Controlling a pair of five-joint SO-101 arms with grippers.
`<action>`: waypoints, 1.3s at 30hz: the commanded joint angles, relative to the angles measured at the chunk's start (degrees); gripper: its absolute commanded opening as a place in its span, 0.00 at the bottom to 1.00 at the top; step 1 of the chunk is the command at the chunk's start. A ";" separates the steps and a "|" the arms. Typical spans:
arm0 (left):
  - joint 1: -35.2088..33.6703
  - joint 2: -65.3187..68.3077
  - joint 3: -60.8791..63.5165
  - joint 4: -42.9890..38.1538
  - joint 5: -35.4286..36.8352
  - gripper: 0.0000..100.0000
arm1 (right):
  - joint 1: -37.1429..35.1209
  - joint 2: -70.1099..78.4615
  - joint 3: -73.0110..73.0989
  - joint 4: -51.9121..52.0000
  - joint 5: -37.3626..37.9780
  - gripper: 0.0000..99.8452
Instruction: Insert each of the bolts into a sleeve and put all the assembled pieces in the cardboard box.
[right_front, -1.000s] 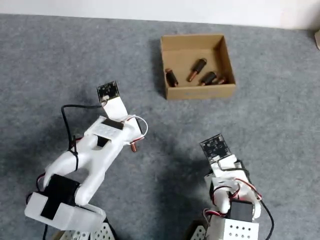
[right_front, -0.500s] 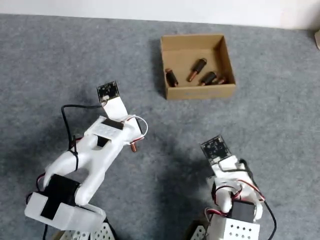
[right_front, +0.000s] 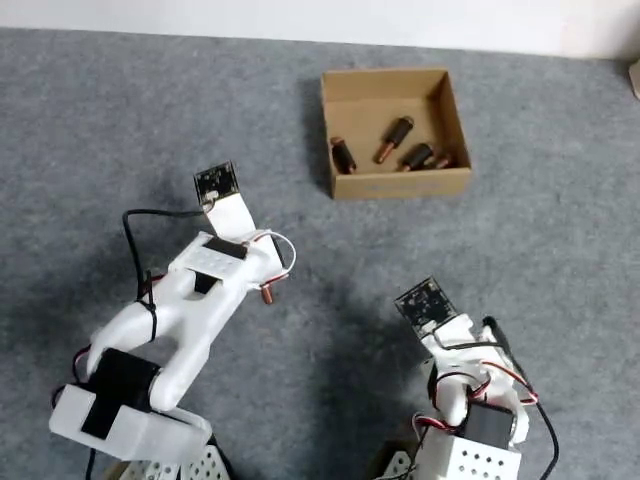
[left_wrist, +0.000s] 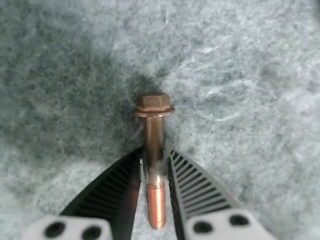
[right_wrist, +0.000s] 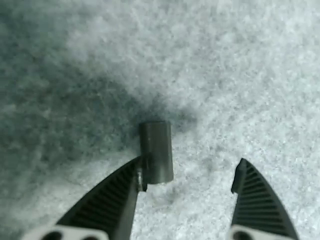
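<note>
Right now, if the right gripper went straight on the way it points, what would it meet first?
Probably the dark sleeve, lying on the carpet just ahead of the open right gripper, against one finger. Depth is unclear, so it might touch carpet first.

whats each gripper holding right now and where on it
The left gripper clamps the bolt mid-shank, between head and threaded tip. The right gripper is open, holding nothing; the sleeve lies beside one finger.

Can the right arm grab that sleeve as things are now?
Probably yes: the sleeve lies inside the open right claw, close against one finger, with nothing covering it.
</note>
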 joint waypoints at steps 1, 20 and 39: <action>-1.01 0.13 -1.63 -0.18 -0.18 0.01 | -1.36 0.57 5.67 2.51 0.62 0.25; -1.01 0.13 -1.63 -0.18 -0.09 0.01 | -8.75 0.31 5.14 2.07 2.64 0.01; -1.01 0.13 -1.71 -0.18 -0.09 0.01 | -8.92 0.22 -20.09 -0.13 -10.37 0.01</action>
